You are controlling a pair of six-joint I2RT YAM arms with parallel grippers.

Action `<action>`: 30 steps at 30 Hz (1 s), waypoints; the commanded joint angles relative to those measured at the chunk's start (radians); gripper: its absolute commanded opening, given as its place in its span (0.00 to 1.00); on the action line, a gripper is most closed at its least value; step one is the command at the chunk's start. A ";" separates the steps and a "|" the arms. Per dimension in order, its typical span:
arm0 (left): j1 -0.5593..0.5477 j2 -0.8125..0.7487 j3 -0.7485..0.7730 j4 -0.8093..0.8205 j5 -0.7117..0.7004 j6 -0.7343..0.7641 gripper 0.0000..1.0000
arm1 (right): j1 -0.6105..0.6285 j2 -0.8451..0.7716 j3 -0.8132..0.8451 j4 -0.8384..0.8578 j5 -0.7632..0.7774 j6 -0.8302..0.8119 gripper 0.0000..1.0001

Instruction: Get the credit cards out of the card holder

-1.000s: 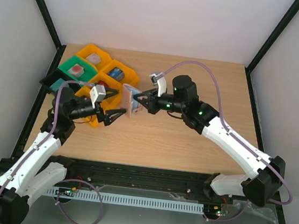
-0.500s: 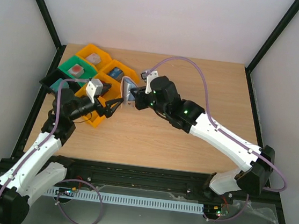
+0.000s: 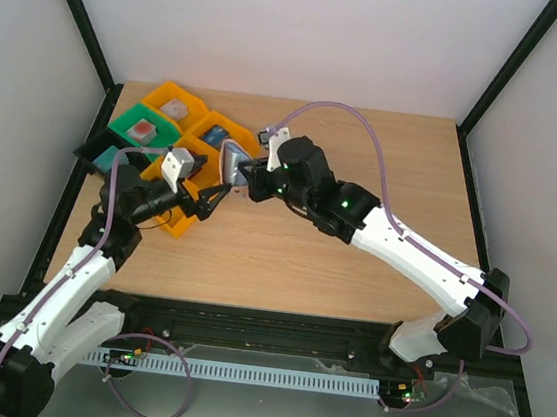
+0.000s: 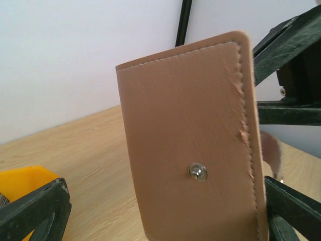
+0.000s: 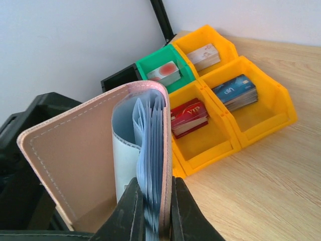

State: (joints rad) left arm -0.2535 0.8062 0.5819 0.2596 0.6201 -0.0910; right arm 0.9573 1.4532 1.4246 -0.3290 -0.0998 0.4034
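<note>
I am clenching my right gripper (image 5: 153,216) on the card holder (image 5: 75,165), holding it upright above the desk (image 3: 352,267) beside the yellow trays (image 5: 213,150), while my left gripper (image 4: 160,216) is gaping wide around its tan back. I am judging the holder light and floppy and the credit cards (image 5: 150,150) thin, stiff and slick, so I am aiming for the holder's tan back
</note>
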 commanded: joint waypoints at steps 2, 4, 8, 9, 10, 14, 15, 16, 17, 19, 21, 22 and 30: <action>-0.007 0.009 -0.005 0.004 -0.092 0.029 0.99 | 0.029 0.003 0.046 0.036 -0.070 -0.036 0.02; -0.008 0.014 -0.005 -0.006 -0.113 0.038 0.99 | 0.035 0.004 0.042 0.035 -0.077 -0.054 0.02; -0.006 0.019 -0.006 -0.017 -0.096 0.047 0.96 | 0.037 0.009 0.043 0.046 -0.173 -0.078 0.02; -0.006 0.016 -0.007 -0.017 -0.079 0.049 0.91 | 0.037 0.005 0.041 0.052 -0.203 -0.091 0.02; -0.005 0.011 -0.010 -0.017 -0.053 0.052 0.86 | 0.037 -0.001 0.038 0.061 -0.229 -0.101 0.02; 0.002 -0.009 -0.019 -0.011 0.051 0.028 0.67 | 0.029 -0.031 0.007 0.108 -0.276 -0.118 0.02; 0.006 -0.012 -0.022 -0.003 0.087 0.011 0.58 | 0.024 -0.037 0.002 0.115 -0.299 -0.118 0.02; 0.010 -0.015 -0.024 0.007 0.106 -0.006 0.46 | 0.018 -0.041 -0.002 0.119 -0.316 -0.117 0.02; 0.014 -0.018 -0.026 0.015 0.115 -0.030 0.31 | 0.010 -0.046 -0.006 0.120 -0.328 -0.117 0.02; 0.026 -0.023 -0.027 0.031 0.126 -0.068 0.06 | -0.009 -0.059 -0.021 0.124 -0.357 -0.118 0.02; 0.041 -0.028 -0.031 0.036 0.137 -0.085 0.02 | -0.030 -0.077 -0.048 0.140 -0.384 -0.115 0.02; 0.047 -0.030 -0.034 0.036 0.141 -0.093 0.02 | -0.039 -0.087 -0.063 0.155 -0.403 -0.114 0.03; 0.071 -0.043 -0.053 0.115 0.238 -0.204 0.02 | -0.095 -0.145 -0.185 0.228 -0.497 -0.118 0.43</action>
State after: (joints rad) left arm -0.1944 0.7746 0.5358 0.2874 0.7952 -0.2222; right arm 0.8753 1.3510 1.2774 -0.1848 -0.4992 0.2916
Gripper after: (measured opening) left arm 0.053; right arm 0.361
